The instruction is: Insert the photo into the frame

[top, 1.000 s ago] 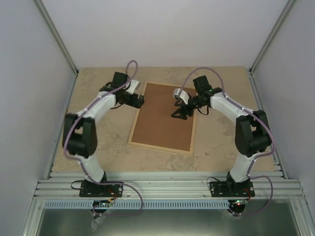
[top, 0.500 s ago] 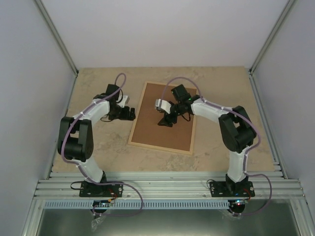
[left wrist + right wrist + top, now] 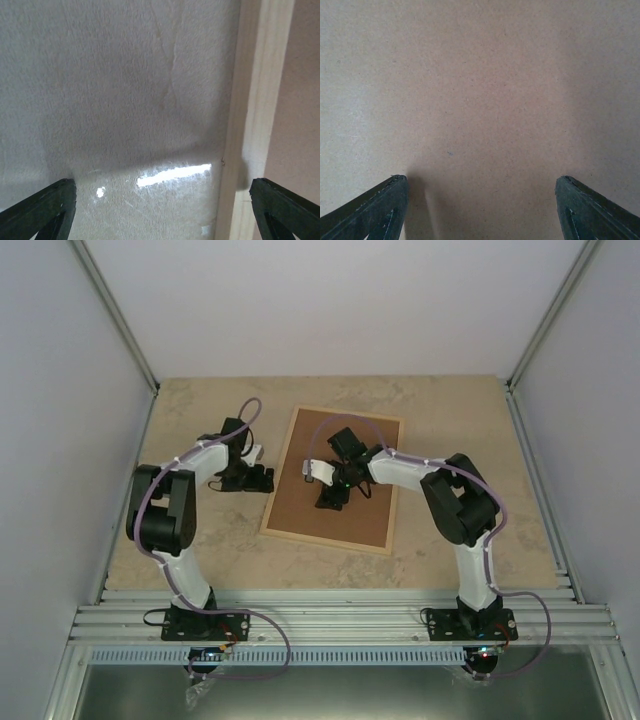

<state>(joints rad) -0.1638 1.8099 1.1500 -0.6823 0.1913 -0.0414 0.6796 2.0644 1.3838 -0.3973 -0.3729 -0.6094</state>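
The thin pale-wood rectangular frame [image 3: 255, 100] lies flat at the top view's centre, a flat brown backing board [image 3: 340, 525] inside it. The right gripper [image 3: 331, 498] hovers over the board, fingers wide apart. The left gripper [image 3: 262, 478], equally spread, is just left of the frame, above the beige marbled table [image 3: 230, 530].

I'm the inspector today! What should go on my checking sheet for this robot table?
Surface: beige, stone-look table.
Job's things: frame lies flat with a brown backing board filling it; photo not seen.
Clutter: nothing seen.
Grippers: left gripper open, low beside the frame's left edge; right gripper open, over the backing board.
Cables: purple cables loop along both arms.
Surroundings: pale walls on three sides; metal rails at the near edge.
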